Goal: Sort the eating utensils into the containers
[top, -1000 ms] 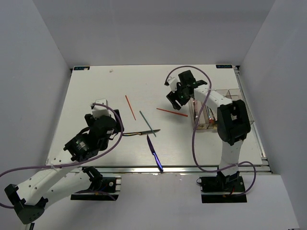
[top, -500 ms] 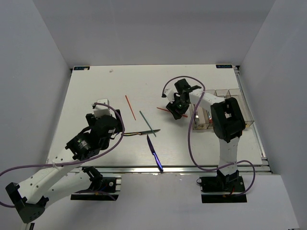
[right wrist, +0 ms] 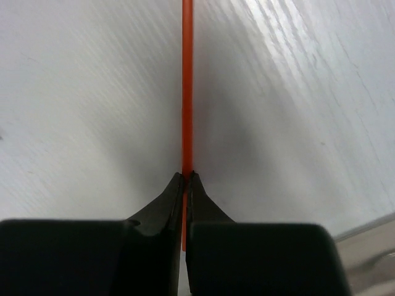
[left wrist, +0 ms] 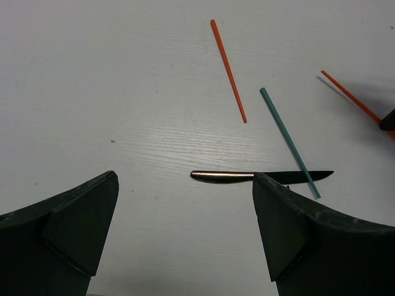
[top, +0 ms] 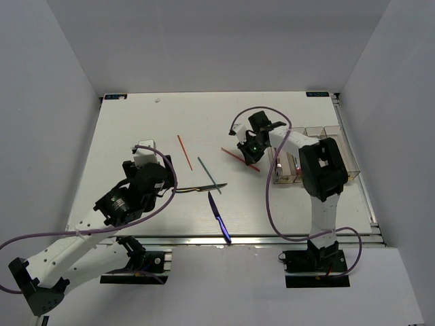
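The right hand [right wrist: 185,176] is seen pressed together on a red chopstick [right wrist: 187,86], which is pinched between the two fingertips close to one of its ends. From the grip, the rest of the stick is seen running straight ahead over the white worktop [top: 136,115]. In the top view this hand [top: 250,151] is placed just left of the containers [top: 338,136], a row of clear brownish bins at the right side of the worktop, and the clamped stick [top: 239,157] is shown lying slantwise beneath it.

The left hand [left wrist: 185,179] is held wide apart above the worktop, with nothing between its fingers. Ahead of it, a dark knife [left wrist: 259,176] with a yellowish handle is laid flat, and its blade is crossed by a teal chopstick [left wrist: 289,140]. A second red chopstick [left wrist: 228,69] is found farther out, apart from both.

In the top view a blue knife [top: 219,216] is seen near the front edge, just below the dark knife [top: 200,188]. What is held in the bins cannot be made out clearly.
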Controlling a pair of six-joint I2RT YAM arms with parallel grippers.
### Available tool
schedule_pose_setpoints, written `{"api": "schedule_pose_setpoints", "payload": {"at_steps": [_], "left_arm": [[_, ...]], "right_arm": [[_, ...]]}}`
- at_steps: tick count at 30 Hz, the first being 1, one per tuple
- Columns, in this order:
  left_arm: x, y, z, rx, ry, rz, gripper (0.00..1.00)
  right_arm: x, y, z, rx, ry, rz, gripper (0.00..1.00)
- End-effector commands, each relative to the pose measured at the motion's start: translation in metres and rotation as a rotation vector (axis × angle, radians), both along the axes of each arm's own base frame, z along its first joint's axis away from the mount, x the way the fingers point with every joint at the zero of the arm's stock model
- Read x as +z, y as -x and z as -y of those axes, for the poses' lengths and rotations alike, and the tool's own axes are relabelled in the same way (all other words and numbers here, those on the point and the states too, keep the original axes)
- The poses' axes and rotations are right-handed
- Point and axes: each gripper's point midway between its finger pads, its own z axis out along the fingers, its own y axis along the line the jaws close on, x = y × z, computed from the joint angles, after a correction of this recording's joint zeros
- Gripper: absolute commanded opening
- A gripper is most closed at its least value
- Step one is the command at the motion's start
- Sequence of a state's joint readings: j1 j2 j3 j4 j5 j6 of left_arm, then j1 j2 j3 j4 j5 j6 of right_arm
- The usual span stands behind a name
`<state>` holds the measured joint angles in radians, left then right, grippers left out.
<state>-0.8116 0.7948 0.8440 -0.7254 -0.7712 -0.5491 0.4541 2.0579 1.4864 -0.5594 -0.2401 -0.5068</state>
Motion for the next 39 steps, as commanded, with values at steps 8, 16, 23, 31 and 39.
{"api": "schedule_pose_setpoints", "payload": {"at_steps": [8,16,23,31,39], "left_arm": [[0.005,0.002,-0.001,-0.008,0.022,0.018,0.98],[0.003,0.001,0.006,-0.047,0.027,0.006,0.98],[0.004,0.002,0.007,-0.057,0.035,0.013,0.98],[0.000,0.001,0.008,-0.053,0.019,-0.001,0.98],[-0.003,-0.003,0.006,-0.036,0.004,-0.014,0.98]], "right_arm": [[0.130,-0.052,0.179,-0.737,0.018,0.518,0.00],[0.131,-0.035,0.274,-0.949,0.207,0.616,0.00],[0.105,-0.036,0.271,-0.960,0.199,0.521,0.00],[0.095,-0.022,0.270,-0.999,0.185,0.484,0.48],[0.138,-0.022,0.262,-1.017,0.077,0.559,0.89]]}}
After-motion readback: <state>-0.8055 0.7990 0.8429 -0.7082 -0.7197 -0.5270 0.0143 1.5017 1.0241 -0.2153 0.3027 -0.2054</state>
